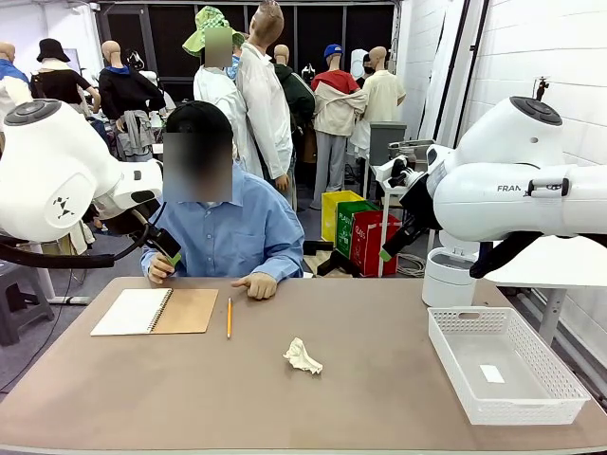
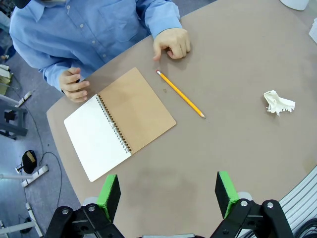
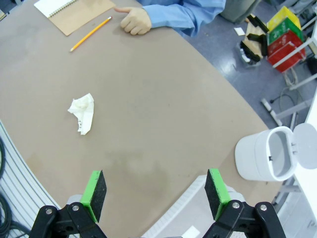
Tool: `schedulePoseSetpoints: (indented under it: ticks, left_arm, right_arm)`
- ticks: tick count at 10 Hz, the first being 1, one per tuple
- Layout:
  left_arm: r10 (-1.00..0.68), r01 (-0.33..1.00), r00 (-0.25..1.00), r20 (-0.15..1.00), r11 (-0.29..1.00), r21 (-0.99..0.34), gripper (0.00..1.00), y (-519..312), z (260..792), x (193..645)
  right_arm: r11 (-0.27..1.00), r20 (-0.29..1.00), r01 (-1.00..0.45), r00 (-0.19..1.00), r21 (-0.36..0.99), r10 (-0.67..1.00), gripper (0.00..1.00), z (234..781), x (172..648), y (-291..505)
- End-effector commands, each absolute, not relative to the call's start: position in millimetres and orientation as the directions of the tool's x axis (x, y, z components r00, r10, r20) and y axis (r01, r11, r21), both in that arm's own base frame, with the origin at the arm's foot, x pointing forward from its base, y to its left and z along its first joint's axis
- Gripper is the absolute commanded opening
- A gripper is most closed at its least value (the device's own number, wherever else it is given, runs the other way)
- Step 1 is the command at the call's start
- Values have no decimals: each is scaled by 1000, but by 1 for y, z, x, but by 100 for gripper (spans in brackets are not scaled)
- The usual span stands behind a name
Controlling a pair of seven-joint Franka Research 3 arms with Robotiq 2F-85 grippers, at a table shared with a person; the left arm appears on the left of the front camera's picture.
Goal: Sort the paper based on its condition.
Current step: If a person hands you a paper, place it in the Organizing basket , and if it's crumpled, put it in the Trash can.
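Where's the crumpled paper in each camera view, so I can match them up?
Front view: paper near the table's middle, right of the pencil.
Left wrist view: paper by the right edge, mid-height, right of the pencil.
Right wrist view: paper left of centre, below the pencil.
Shared landmark: the pencil, lying between notebook and paper.

1. The person's hand (image 1: 256, 284) rests on the table (image 1: 379, 322).
2. The pencil (image 1: 229, 318) lies just left of the hand, and the notebook (image 1: 156, 311) lies beyond the pencil.
3. The paper (image 1: 303, 356) lies robot-side of the hand, slightly right.
4. Well right of the hand, the basket (image 1: 522, 412) holds a scrap (image 1: 491, 373).
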State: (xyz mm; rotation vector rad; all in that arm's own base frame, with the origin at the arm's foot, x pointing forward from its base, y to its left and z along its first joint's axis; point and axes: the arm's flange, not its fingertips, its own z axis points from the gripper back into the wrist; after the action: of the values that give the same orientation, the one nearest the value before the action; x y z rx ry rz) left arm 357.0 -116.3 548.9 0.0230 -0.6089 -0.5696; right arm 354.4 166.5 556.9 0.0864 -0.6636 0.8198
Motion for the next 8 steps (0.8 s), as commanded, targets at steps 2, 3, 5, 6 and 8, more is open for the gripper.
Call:
schedulePoseSetpoints:
  ticks: [2, 3, 5, 6, 8]
  left_arm:
    - [-511, 500, 672, 536, 847, 181, 100, -116, 549, 357]
    - [-511, 500, 672, 536, 847, 181, 100, -116, 549, 357]
    - [-511, 500, 672, 536, 847, 181, 100, -116, 549, 357]
    - [-511, 500, 672, 536, 847, 181, 100, -116, 549, 357]
    - [-511, 500, 672, 536, 847, 181, 100, -116, 549, 357]
  right_arm:
    - [691, 577, -702, 495, -176, 650, 100, 556, 355, 166]
    - [691, 577, -702, 495, -176, 650, 100, 556, 355, 166]
    - [691, 577, -702, 495, -176, 650, 100, 556, 355, 166]
    - [691, 579, -701, 494, -176, 649, 100, 557, 354, 166]
    - [667, 562, -727, 487, -164, 669, 100, 550, 355, 183]
